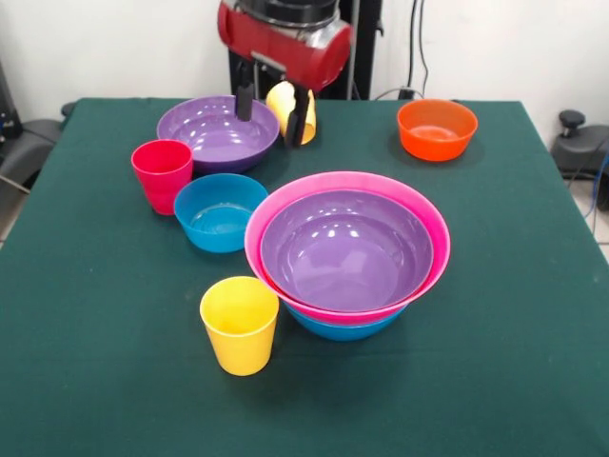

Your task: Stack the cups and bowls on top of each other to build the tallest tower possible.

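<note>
My gripper (271, 129) hangs open over the far middle of the table. Its two dark fingers stand apart, and a tilted yellow cup (279, 103) sits behind the right one; I cannot tell whether they touch. Just left of the gripper lies a wide purple bowl (217, 133). The tower (347, 257) at the centre is a purple bowl (347, 249) nested in a big pink bowl (436, 238), with a blue bowl (343, 328) underneath. An upright yellow cup (240, 324) stands in front of it. To the left are a red-pink cup (162, 174) and a blue bowl (219, 211).
An orange bowl (437, 129) stands alone at the far right of the green table (514, 362). Cables and a black stand run behind the table's far edge.
</note>
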Robot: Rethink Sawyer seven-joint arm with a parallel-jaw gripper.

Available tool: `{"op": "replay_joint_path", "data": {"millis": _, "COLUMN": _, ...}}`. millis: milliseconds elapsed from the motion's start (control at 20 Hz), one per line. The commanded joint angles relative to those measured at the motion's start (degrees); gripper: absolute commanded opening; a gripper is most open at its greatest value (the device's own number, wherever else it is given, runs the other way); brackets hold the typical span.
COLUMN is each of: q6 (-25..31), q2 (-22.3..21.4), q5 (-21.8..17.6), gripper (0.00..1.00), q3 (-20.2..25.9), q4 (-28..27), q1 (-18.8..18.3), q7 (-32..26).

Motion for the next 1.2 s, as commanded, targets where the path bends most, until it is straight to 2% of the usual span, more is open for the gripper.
{"op": "replay_joint_path", "data": {"millis": 50, "q6": -6.9, "q2": 1.3, "q5": -4.0, "gripper": 1.00, "q3": 9.8, "q4": 11.3, "q1": -2.5, "q7": -4.5}}
{"op": "replay_joint_path", "data": {"millis": 250, "q6": -9.1, "q2": 1.2, "q5": -5.1, "gripper": 1.00, "q3": 11.3, "q4": 13.6, "q1": -4.2, "q7": -6.0}}
{"op": "replay_joint_path", "data": {"millis": 550, "q6": -8.8, "q2": 0.3, "q5": -6.6, "gripper": 1.00, "q3": 12.3, "q4": 15.4, "q1": -5.2, "q7": -6.7}}
{"op": "replay_joint_path", "data": {"millis": 1200, "q6": -8.2, "q2": -3.8, "q5": -7.5, "gripper": 1.00, "q3": 14.4, "q4": 20.9, "q1": -5.6, "q7": -3.8}}
